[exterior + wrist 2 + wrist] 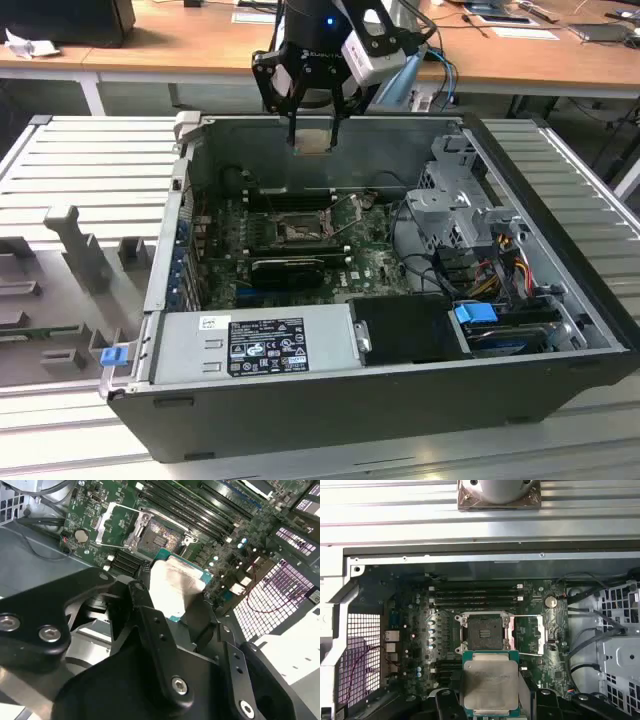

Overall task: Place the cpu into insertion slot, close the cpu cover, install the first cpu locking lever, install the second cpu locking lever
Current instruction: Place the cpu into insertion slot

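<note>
- Clearly, your claw (315,145) is clamped on the cpu (314,138) by two opposite edges, hanging above the open computer case (560,300), well apart from the motherboard (370,265).
- The insertion slot (482,632) lies bare, with the cpu cover (541,636) flipped open beside it.
- In the second wrist view the cpu (175,582) looks off to one side of the slot; lower it misaligned or tilted and you could bend the contacts.
- Such an edge grip could let the chip slip and drop onto the board.
</note>
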### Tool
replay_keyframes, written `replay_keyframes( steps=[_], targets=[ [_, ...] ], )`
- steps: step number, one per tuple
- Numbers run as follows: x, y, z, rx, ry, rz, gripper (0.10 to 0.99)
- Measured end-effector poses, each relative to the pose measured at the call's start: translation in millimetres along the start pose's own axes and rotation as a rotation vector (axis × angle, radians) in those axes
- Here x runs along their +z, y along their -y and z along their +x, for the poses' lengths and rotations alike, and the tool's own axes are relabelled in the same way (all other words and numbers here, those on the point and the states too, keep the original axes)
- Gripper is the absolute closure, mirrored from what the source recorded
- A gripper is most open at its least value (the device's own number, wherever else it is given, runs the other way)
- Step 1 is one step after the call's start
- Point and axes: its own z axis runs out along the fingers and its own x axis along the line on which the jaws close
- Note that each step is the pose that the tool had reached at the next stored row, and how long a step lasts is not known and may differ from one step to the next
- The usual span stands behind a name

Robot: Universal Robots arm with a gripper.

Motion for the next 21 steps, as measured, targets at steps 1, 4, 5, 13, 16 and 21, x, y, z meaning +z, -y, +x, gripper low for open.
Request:
replay_keyframes(
  steps=[1,4,5,13,16,21],
  targets=[
    [0.0,0.0,-0.1,0.010,0.0008,0.000,0.561],
    [0.5,0.1,0.0,0.081,0.0071,-0.001,0.561],
    [0.7,0.1,0.0,0.082,0.0071,-0.001,0.561],
    [2.1,0.3,-0.1,0.096,0.0085,-0.002,0.561],
    [2.8,0.4,0.0,0.121,0.0108,-0.001,0.561],
    [3.5,0.4,0.0,0.156,0.0139,-0.001,0.561]
  ],
)
